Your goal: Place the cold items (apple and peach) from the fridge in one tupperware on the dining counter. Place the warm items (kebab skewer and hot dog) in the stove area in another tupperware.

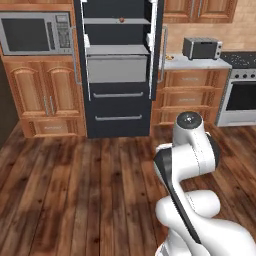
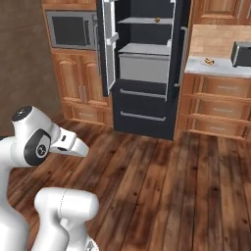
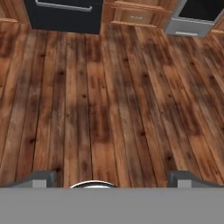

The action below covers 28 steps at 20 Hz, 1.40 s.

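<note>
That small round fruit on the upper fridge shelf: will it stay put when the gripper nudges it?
The small round fruit probably rolls if nudged, given its rounded shape on the flat upper shelf. It looks small, so likely light. Firmness can't be judged from here.

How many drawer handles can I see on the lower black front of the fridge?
2. On the fridge, the upper handle crosses the first drawer below the open compartment; the lower handle crosses the drawer beneath it. No others show there.

Black fridge (image 1: 118,70) stands with both upper doors swung open, grey shelves exposed; silver stove (image 1: 241,92) at right.
</note>
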Available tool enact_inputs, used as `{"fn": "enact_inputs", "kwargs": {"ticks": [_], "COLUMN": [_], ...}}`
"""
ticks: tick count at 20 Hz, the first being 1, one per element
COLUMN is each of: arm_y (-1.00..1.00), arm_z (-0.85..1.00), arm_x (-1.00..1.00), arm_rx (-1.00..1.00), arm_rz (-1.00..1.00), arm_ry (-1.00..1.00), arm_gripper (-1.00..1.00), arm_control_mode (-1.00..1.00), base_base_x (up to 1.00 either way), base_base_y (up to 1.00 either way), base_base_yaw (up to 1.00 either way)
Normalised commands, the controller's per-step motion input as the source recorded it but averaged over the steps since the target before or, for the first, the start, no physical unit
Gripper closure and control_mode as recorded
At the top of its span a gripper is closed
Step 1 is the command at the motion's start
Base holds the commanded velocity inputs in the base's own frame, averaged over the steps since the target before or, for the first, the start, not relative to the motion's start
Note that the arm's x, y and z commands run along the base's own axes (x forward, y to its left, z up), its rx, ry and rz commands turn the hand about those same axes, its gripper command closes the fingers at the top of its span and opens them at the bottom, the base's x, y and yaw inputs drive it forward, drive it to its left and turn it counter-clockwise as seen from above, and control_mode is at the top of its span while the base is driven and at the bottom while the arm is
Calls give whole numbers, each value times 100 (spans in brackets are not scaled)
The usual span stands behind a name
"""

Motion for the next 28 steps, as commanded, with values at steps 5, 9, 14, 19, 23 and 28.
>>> {"fn": "enact_inputs", "kwargs": {"ticks": [5,9,14,19,23,28], "arm_y": [0,0,0,0,0,0], "arm_z": [0,0,0,0,0,0], "arm_x": [0,0,0,0,0,0], "arm_rx": [0,0,0,0,0,0], "arm_rz": [0,0,0,0,0,0], "arm_ry": [0,0,0,0,0,0], "arm_gripper": [-100,-100,-100,-100,-100,-100], "arm_control_mode": [100,100,100,100,100,100], "base_base_x": [100,93,97,94,77,67], "base_base_y": [8,21,37,33,0,0], "base_base_yaw": [0,-3,-3,-1,0,3]}}
